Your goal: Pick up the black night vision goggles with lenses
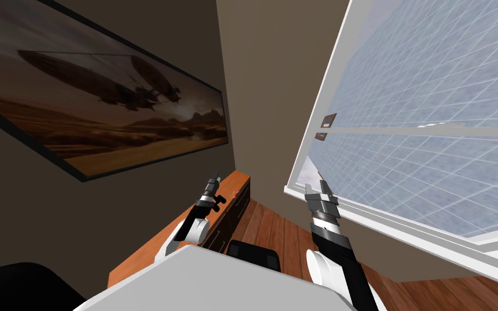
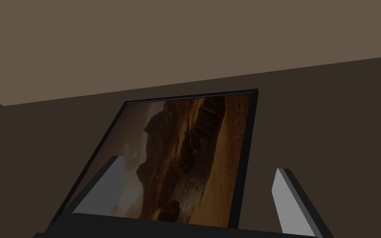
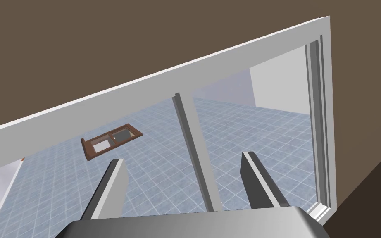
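My left gripper (image 1: 215, 180) is raised over the long wooden cabinet (image 1: 235, 190) that stands against the brown wall. In the left wrist view its fingers (image 2: 103, 190) stand wide apart with nothing between them. My right gripper (image 1: 317, 188) is held up in front of the white window frame (image 1: 350, 213). Its fingers (image 3: 111, 186) are also apart and empty. The cabinet's top shows as a narrow orange-brown strip with the black goggles and a small orange-brown thing on it.
The cabinet runs along the wall under a large dark-framed picture (image 1: 96, 108). A big window (image 1: 431, 135) fills the right side. Wooden floor (image 1: 275, 227) lies between cabinet and window. A black shape (image 1: 254, 254) sits low between my arms, another (image 1: 15, 286) at the bottom left.
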Robot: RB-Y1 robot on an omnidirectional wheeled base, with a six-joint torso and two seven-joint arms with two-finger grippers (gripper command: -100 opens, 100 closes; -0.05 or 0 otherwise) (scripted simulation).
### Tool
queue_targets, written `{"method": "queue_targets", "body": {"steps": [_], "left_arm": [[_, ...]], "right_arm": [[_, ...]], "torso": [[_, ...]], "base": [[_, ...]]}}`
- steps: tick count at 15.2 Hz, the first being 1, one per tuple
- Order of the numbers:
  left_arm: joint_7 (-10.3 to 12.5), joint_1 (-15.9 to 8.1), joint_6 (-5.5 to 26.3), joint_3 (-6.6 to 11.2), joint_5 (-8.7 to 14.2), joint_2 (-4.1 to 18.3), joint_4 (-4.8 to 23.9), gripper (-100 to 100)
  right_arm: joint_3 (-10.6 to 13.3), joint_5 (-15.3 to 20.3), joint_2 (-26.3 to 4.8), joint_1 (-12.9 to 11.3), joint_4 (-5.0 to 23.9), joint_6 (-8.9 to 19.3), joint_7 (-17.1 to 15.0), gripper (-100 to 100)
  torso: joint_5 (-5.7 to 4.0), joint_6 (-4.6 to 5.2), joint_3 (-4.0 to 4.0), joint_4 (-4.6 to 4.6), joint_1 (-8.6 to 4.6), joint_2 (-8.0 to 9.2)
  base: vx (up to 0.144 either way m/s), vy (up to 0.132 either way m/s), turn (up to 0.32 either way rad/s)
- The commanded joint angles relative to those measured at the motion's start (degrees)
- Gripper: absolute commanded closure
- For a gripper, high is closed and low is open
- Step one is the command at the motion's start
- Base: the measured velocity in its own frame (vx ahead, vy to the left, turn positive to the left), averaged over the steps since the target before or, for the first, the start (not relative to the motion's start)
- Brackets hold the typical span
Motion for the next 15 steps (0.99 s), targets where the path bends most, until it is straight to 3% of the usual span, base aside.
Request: {"method": "queue_targets", "body": {"steps": [1,2,4,5,6,9,12,13,15], "left_arm": [[-0.65,-0.62,2.56,0.28,0.69,1.05,1.61,-100],[-1.53,-1.64,4.13,0.54,1.49,2.13,3.59,-100],[-1.53,-1.64,5.13,0.54,1.49,2.13,3.59,-100],[-2.44,-2.72,7.02,0.82,2.33,3.22,5.67,-100],[-2.44,-2.72,7.82,0.82,2.33,3.22,5.67,-100],[-4.4,-5.02,12.0,1.41,4.11,5.41,9.49,-100],[-4.4,-5.02,13.56,1.41,4.11,5.41,10.09,-100],[-5.43,-6.23,15.47,1.73,5.05,6.5,12.42,-100],[-6.48,-7.47,17.98,2.04,6.01,7.59,14.03,-100]], "right_arm": [[0.0,0.0,0.0,0.0,0.0,0.0,0.0,0],[0.0,0.0,0.0,0.0,0.0,0.0,0.0,0],[0.0,0.0,0.0,0.0,0.0,0.0,0.0,0],[0.0,0.0,0.0,0.0,0.0,0.0,0.0,0],[0.0,0.0,0.0,0.0,0.0,0.0,0.0,0],[0.0,0.0,0.0,0.0,0.0,0.0,0.0,0],[0.0,0.0,0.0,0.0,0.0,0.0,0.0,0],[0.0,0.0,0.0,0.0,0.0,0.0,0.0,0],[0.0,0.0,0.0,0.0,0.0,0.0,0.0,0]], "torso": [[0.0,0.0,0.0,0.0,0.0,0.0],[0.0,-0.01,0.0,0.0,0.0,0.0],[0.0,0.0,-0.01,-0.01,0.0,-0.01],[0.0,-0.01,0.0,0.0,0.0,0.01],[0.0,0.0,0.01,0.0,0.0,0.01],[0.0,-0.01,0.0,0.0,0.0,0.0],[0.0,-0.01,0.0,0.0,0.0,0.0],[0.0,-0.01,0.01,0.0,0.01,0.02],[0.0,-0.01,0.01,0.0,0.0,0.02]], "base": [[0.025,-0.008,-0.003],[0.03,-0.012,-0.002],[0.024,-0.008,0.0],[0.019,-0.007,-0.001],[0.02,-0.008,-0.003],[0.028,-0.01,-0.003],[0.024,-0.006,-0.001],[0.02,-0.006,-0.001],[0.03,-0.01,-0.004]]}}
